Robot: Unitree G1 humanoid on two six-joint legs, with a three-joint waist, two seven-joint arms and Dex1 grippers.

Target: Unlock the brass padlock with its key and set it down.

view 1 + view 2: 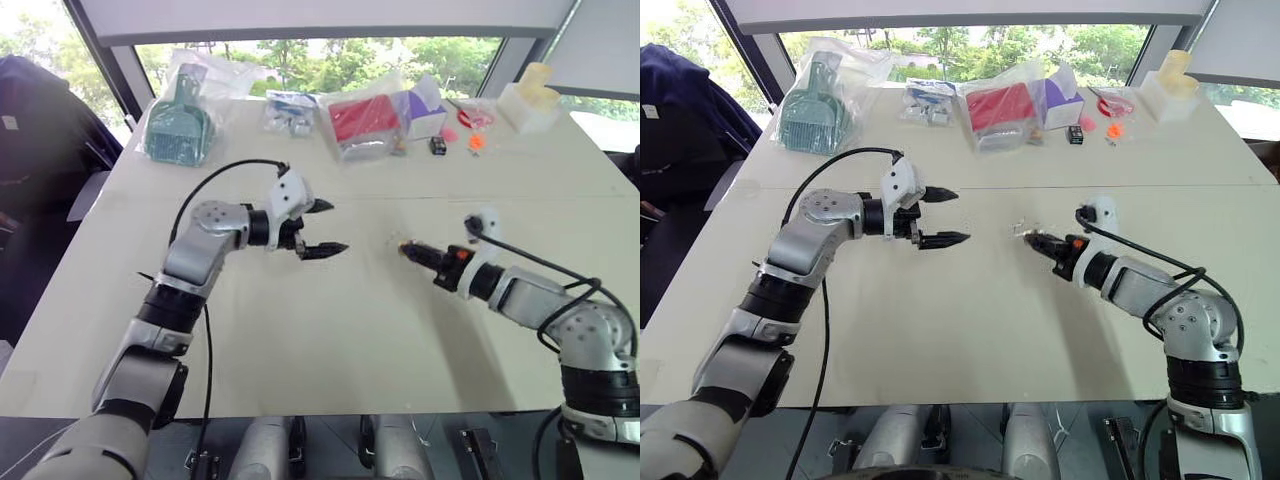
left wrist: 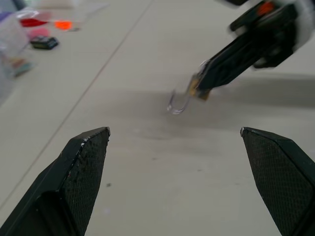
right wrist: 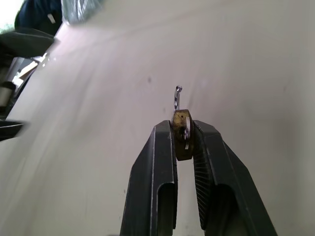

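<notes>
While left gripper (image 1: 322, 229) hovers w/ fingers wide, right gripper (image 3: 183, 132) pinches brass padlock (image 3: 181, 140).

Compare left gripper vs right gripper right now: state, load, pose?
The left gripper is open, jaws spread wide with nothing between them; the right gripper is shut on the brass padlock. The left gripper points across toward the right one; the right gripper points inward and slightly down over the table. The padlock's shackle sticks out past the right fingertips. Both have two black fingers.
</notes>
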